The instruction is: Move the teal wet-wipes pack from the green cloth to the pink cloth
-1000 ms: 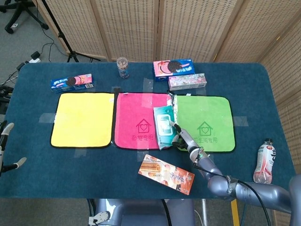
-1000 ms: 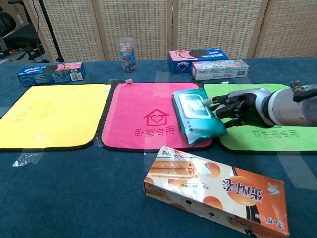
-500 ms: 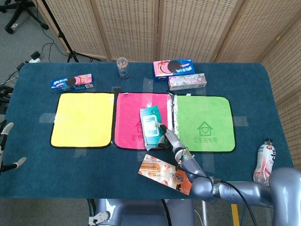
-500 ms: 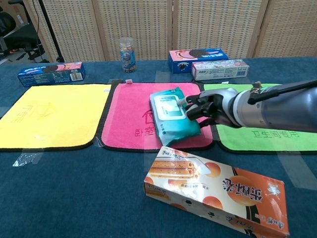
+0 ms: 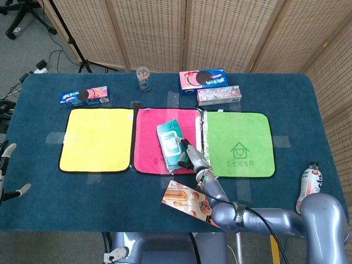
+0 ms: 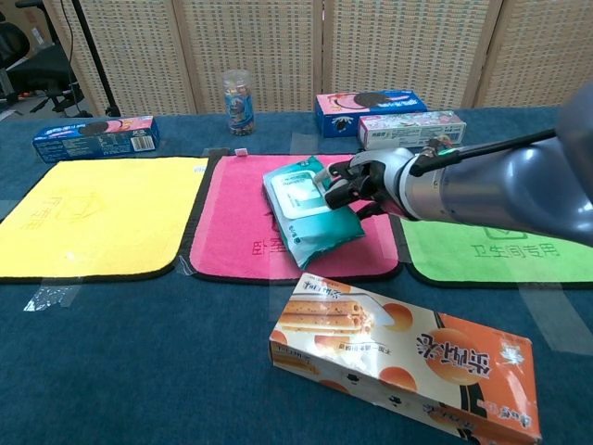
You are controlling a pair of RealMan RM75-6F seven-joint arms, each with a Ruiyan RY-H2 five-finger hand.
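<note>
The teal wet-wipes pack [image 5: 172, 143] [image 6: 306, 209] is over the middle-right of the pink cloth [image 5: 149, 137] [image 6: 236, 218], tilted, its white flap facing up. My right hand [image 5: 193, 160] [image 6: 364, 181] grips the pack at its right edge, with the arm reaching in from the right across the cloth seam. The green cloth [image 5: 239, 143] [image 6: 482, 252] lies bare to the right of the pink one. My left hand [image 5: 6, 170] shows only as pale fingers at the far left edge of the head view, spread and holding nothing.
An orange biscuit box [image 5: 190, 201] [image 6: 398, 357] lies just in front of the pink cloth. A yellow cloth [image 5: 96, 140] lies to the left. Cookie boxes [image 6: 366, 102] [image 6: 93, 137] and a small jar [image 6: 238, 102] line the back. A drink bottle [image 5: 309, 187] lies at the right edge.
My right hand has carried the pack leftward, from the pink-green seam to well over the pink cloth. The pack has turned and tilted a little. The left hand has not moved.
</note>
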